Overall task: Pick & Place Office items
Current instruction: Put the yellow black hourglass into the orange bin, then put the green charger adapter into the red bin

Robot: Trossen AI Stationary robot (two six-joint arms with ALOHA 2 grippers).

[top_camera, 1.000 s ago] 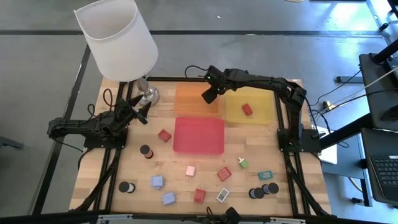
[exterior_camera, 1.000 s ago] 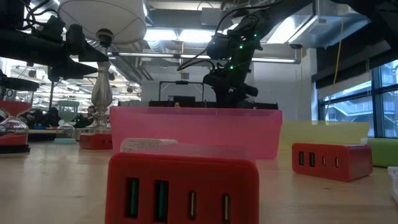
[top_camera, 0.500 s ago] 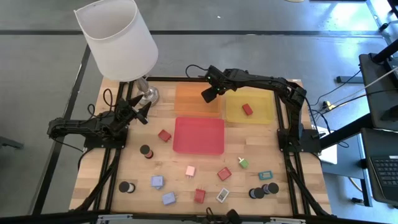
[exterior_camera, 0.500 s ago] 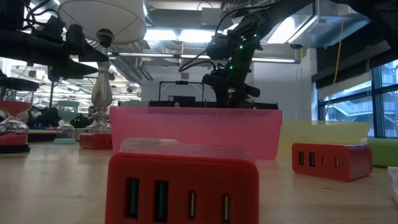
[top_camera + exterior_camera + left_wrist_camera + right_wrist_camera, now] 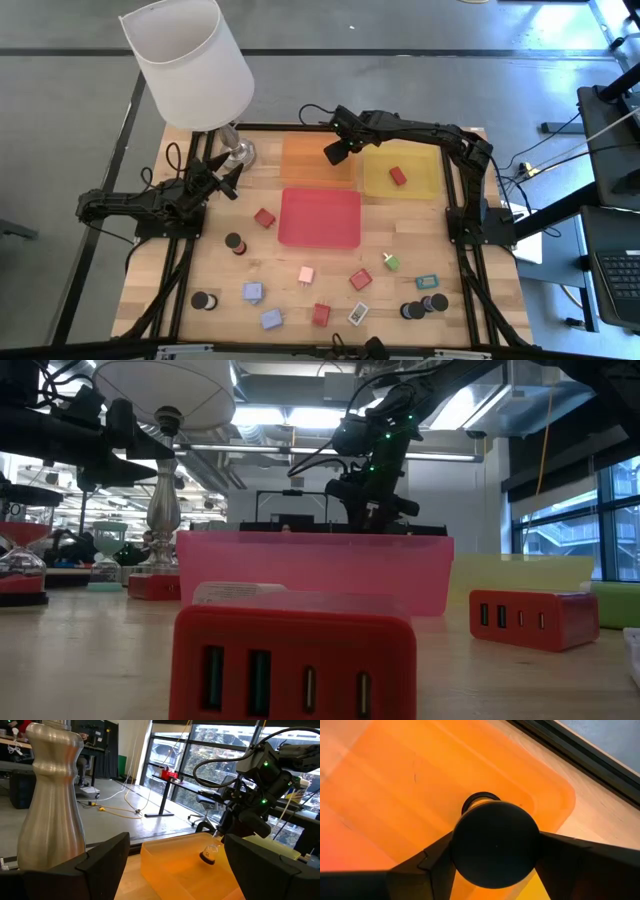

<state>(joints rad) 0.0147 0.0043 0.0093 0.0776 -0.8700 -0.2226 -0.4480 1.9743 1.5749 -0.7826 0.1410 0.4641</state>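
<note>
Over the orange tray (image 5: 316, 157), the right gripper (image 5: 334, 154) is clamping an hourglass with black end caps across its round sides. It is looking light, rigid and smooth, liable to roll. Beside the lamp (image 5: 190, 62), the left gripper (image 5: 226, 178) is waiting, fingers apart.

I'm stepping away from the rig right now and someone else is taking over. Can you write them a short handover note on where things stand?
Right gripper is over the orange tray, fingers around an hourglass with black end caps, not yet set down.
Left gripper waits open and empty beside the lamp base.
Done: one red block lies in the yellow tray. The red tray holds nothing.
Left: the pieces scattered over the near table, among them a red block, an hourglass with black end caps and a pink block.
</note>
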